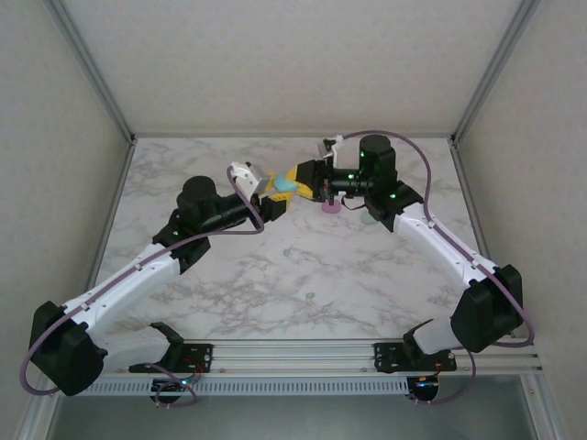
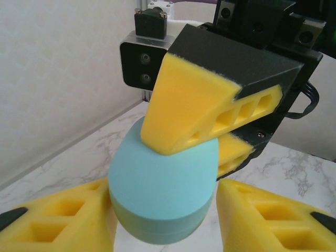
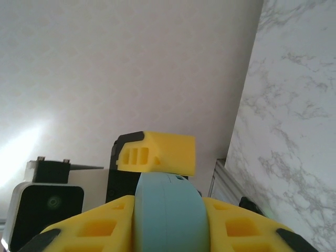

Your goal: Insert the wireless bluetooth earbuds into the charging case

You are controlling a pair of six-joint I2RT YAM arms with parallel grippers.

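Shows the jaws of the right gripper point(image 3: 168, 207) pressed flat against both faces of a round teal charging case point(image 1: 284, 186), holding it clear of the marble tabletop point(image 1: 229, 284). Places the jaws of the left gripper point(image 2: 163, 189) on either side of the same case, close against its rim; cannot tell whether gripping or loose. Sets both grippers tip to tip near the middle of the far edge. Leaves two of the wireless bluetooth earbuds point(image 1: 287, 251), tiny pale green specks, towards the tabletop's centre, well apart from the case. Puts a pink case point(image 1: 331, 207) and a mint-green piece point(image 1: 369, 218) beside the right arm.
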